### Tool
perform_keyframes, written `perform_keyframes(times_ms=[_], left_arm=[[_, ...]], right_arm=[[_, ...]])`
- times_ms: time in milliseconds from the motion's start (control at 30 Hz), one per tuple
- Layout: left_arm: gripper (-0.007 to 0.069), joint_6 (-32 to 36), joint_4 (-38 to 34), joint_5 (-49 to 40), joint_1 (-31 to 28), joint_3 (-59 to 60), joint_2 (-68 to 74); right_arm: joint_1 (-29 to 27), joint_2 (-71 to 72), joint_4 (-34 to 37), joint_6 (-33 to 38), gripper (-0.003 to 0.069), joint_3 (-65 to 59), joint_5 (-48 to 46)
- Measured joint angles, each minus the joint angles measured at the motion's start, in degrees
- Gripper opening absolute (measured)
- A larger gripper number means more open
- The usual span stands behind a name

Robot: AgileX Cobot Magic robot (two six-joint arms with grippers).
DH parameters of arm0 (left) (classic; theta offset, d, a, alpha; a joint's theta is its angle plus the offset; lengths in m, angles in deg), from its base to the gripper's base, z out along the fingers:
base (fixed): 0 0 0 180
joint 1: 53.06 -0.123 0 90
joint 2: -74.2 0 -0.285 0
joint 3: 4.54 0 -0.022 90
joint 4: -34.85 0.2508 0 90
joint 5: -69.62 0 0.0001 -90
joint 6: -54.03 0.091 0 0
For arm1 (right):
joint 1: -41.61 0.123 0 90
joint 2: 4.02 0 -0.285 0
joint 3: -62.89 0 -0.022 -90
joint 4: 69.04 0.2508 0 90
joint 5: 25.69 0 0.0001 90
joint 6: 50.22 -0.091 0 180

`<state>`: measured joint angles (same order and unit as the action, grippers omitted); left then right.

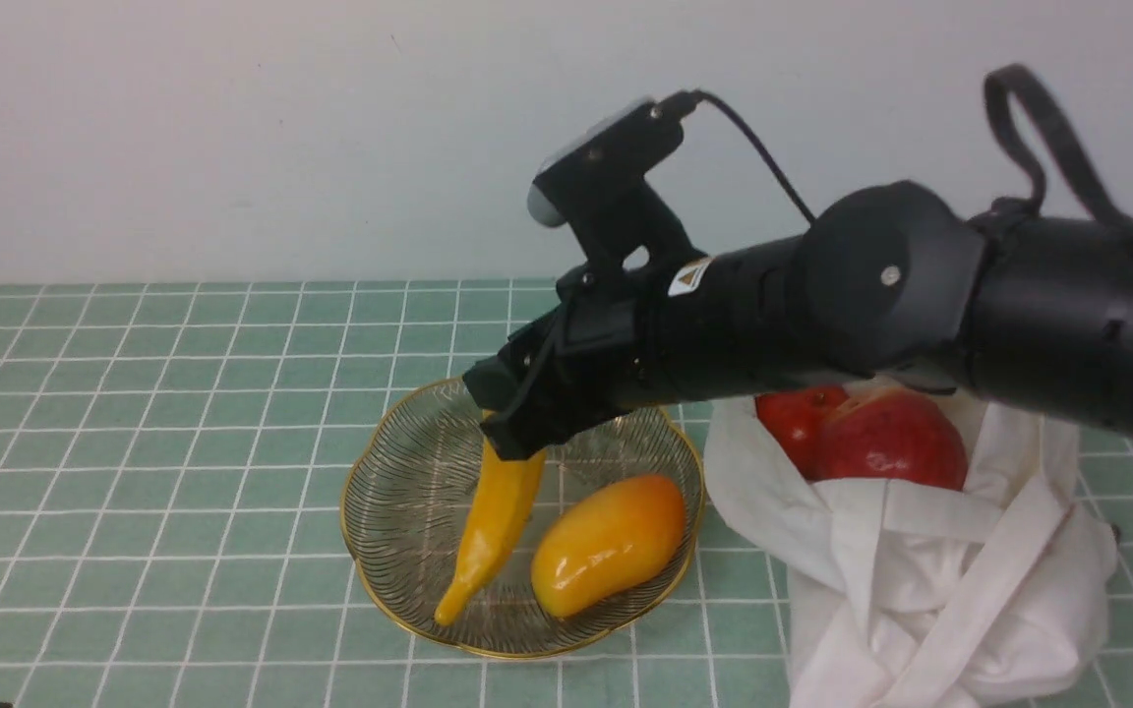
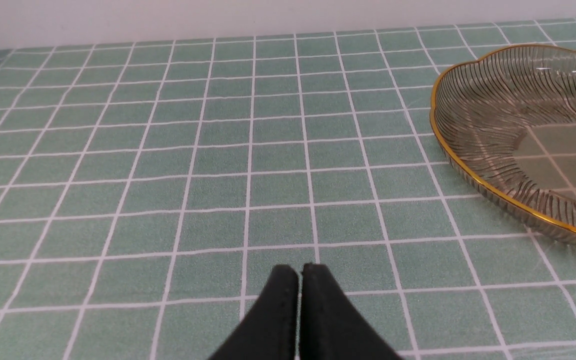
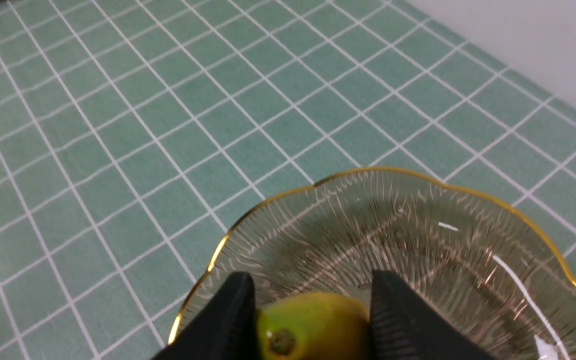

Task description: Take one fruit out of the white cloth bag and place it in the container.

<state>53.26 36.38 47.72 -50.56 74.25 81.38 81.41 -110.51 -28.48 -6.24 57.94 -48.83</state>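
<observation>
The yellow banana [image 1: 493, 531] hangs steeply in the glass bowl [image 1: 399, 462], its lower tip down by the front gold rim. My right gripper [image 1: 519, 440] is shut on its upper end. In the right wrist view the greenish end of the banana [image 3: 313, 325] sits clamped between the two black fingers [image 3: 228, 315] of the right gripper [image 3: 312, 280], above the bowl [image 3: 418, 235]. The white cloth bag [image 1: 930, 590] slumps to the right of the bowl. My left gripper [image 2: 299, 272] is shut on nothing, low over the cloth left of the bowl [image 2: 493, 125].
An orange-yellow mango [image 1: 609, 544] lies in the bowl's right half, beside the banana. Two red apples [image 1: 886, 438] show in the bag's open mouth, under my right forearm. A green checked cloth [image 1: 153, 472] covers the table; a pale wall stands behind.
</observation>
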Motion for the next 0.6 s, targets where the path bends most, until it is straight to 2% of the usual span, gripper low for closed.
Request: perform_keyframes(times_ms=[200, 267, 300, 333, 400, 500, 600], left_arm=[[-0.0008, 0.0, 0.0, 0.0, 0.0, 0.0, 0.0], [-0.0008, 0.0, 0.0, 0.0, 0.0, 0.0, 0.0], [-0.0008, 0.0, 0.0, 0.0, 0.0, 0.0, 0.0], [-0.0008, 0.0, 0.0, 0.0, 0.0, 0.0, 0.0], [-0.0008, 0.0, 0.0, 0.0, 0.0, 0.0, 0.0], [-0.0008, 0.0, 0.0, 0.0, 0.0, 0.0, 0.0], [-0.0008, 0.0, 0.0, 0.0, 0.0, 0.0, 0.0]], right_arm=[[0.0, -2.1, 0.7, -0.1, 0.0290, 0.0, 1.4], [0.0, -2.2, 1.7, -0.1, 0.0361, 0.0, 2.2], [0.0, -2.2, 1.8, -0.1, 0.0367, 0.0, 2.3], [0.0, -2.2, 2.4, -0.1, 0.0418, 0.0, 3.0], [0.0, -2.2, 2.8, -0.1, 0.0475, 0.0, 3.5], [0.0, -2.2, 3.0, -0.1, 0.0548, 0.0, 3.6], [0.0, -1.9, 3.0, -0.1, 0.0591, 0.0, 4.4]])
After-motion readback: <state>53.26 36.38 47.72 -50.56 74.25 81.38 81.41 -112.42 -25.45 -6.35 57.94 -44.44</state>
